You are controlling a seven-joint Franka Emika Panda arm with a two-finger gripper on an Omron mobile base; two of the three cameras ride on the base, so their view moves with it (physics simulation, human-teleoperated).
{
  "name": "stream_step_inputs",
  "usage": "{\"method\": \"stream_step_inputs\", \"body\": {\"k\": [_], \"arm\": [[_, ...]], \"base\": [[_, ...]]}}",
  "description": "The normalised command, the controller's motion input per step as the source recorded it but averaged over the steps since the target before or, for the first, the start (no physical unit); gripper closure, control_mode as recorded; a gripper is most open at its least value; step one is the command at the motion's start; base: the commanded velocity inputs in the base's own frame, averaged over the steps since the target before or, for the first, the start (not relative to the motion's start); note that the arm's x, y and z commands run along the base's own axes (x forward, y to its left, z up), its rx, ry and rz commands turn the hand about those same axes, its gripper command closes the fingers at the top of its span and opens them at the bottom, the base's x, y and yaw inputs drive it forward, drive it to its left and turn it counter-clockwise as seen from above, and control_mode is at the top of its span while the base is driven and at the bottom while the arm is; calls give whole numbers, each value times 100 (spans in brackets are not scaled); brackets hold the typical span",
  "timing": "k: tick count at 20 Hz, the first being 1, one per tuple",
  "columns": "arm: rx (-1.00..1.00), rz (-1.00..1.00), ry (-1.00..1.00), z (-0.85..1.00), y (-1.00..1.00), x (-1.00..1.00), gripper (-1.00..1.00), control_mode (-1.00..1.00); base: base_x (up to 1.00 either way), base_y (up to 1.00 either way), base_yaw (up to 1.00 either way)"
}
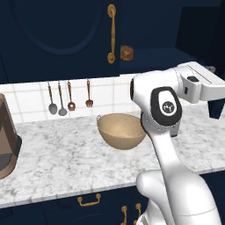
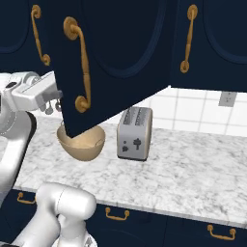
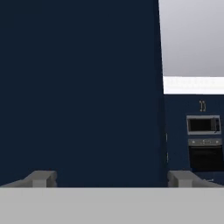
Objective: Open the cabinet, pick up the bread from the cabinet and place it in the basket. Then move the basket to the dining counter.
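Door's swung out, so I'd call the cabinet (image 2: pixel 116 62) open. My end effector (image 3: pixel 111 178) has its jaws spread wide, holding nothing, facing the navy door. Bread (image 1: pixel 126 52) sits up inside the cabinet, untouched. Basket (image 1: pixel 121 130) waits empty on the tabletop (image 1: pixel 57 162) beside the toaster (image 2: pixel 134 133). Pick, drop and basket carry all remain. No readable writing anywhere.

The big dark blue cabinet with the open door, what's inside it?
A small round brown bread sits inside the dark navy wall cabinet, just past the open door's edge. The swung-open door covers the rest in the right base view, so anything else inside is hidden.
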Motion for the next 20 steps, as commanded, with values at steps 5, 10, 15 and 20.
{"method": "stream_step_inputs", "body": {"k": [5,10,15,20], "arm": [[2,-9,0,0,-90,-18,-100,-100],[2,-12,1,0,-82,0,-100,-100],[1,-4,0,0,-69,13,-100,-100],[0,0,1,0,-34,23,-100,-100]], "base": [[0,0,0],[0,0,0],[0,0,0],[0,0,0]]}}
